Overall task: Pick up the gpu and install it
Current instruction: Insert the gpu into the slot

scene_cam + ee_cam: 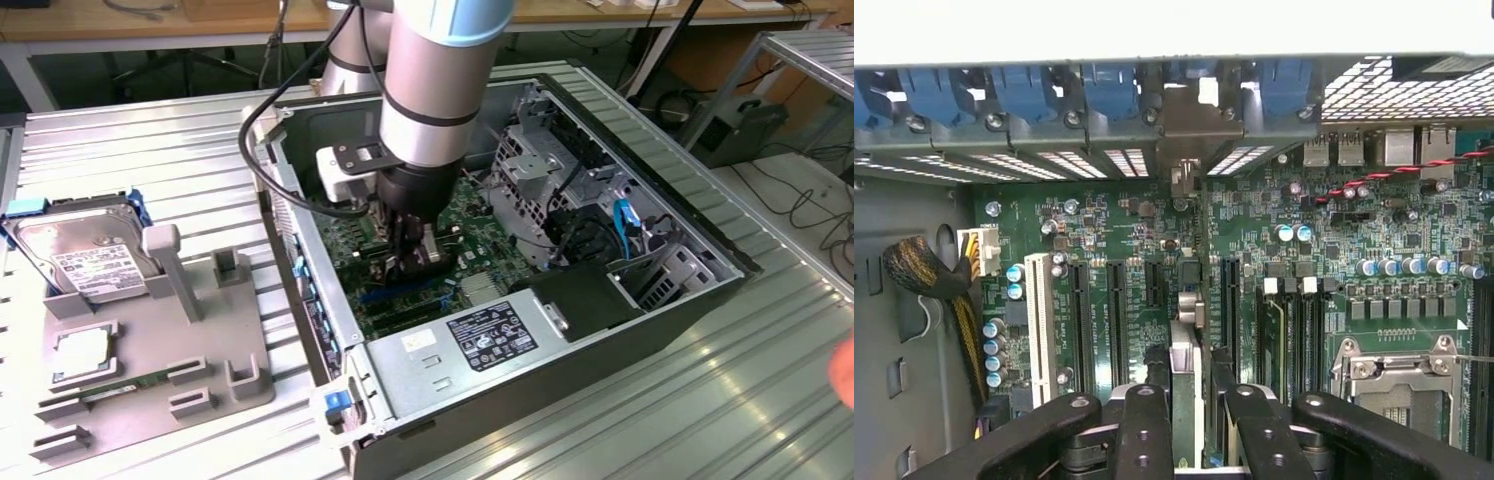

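My gripper [407,262] reaches down into the open computer case [667,300], just above the green motherboard [461,225]. In the wrist view its black fingers [1144,430] are shut on the gpu [1188,385], a thin card seen edge-on. The card stands upright over the row of black expansion slots [1116,310], and its pale metal bracket end [1189,125] lies at the case's rear slot openings. I cannot tell whether the card's lower edge touches a slot.
Blue slot latches [1024,95] line the rear wall. A white slot [1039,320] and the CPU socket [1399,375] flank the card. The power supply [487,335] and drive cage [534,165] crowd the case. A grey fixture plate [160,340] holds a hard drive [80,255]. A hand [843,370] shows at the exterior view's right edge.
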You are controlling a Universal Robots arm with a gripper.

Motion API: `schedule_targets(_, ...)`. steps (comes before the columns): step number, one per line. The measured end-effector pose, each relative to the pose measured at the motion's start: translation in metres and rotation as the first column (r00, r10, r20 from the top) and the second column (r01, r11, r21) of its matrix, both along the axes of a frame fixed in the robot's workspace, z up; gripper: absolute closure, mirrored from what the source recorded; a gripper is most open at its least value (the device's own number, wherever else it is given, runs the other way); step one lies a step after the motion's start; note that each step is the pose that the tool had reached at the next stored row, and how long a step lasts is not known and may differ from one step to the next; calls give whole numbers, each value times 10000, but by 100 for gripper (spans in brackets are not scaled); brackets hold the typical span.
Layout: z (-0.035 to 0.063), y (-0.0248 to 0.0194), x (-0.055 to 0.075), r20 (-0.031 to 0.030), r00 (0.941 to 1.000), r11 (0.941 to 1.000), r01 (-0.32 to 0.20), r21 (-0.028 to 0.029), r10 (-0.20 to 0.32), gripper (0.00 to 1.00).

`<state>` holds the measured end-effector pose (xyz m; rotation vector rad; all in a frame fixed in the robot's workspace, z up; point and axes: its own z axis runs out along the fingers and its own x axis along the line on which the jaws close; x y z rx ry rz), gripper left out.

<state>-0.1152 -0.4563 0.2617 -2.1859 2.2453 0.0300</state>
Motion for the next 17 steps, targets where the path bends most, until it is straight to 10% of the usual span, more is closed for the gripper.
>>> schedule_targets(17, -44, 8, 0, -1, 9996, 9996, -294, 7, 294, 74)
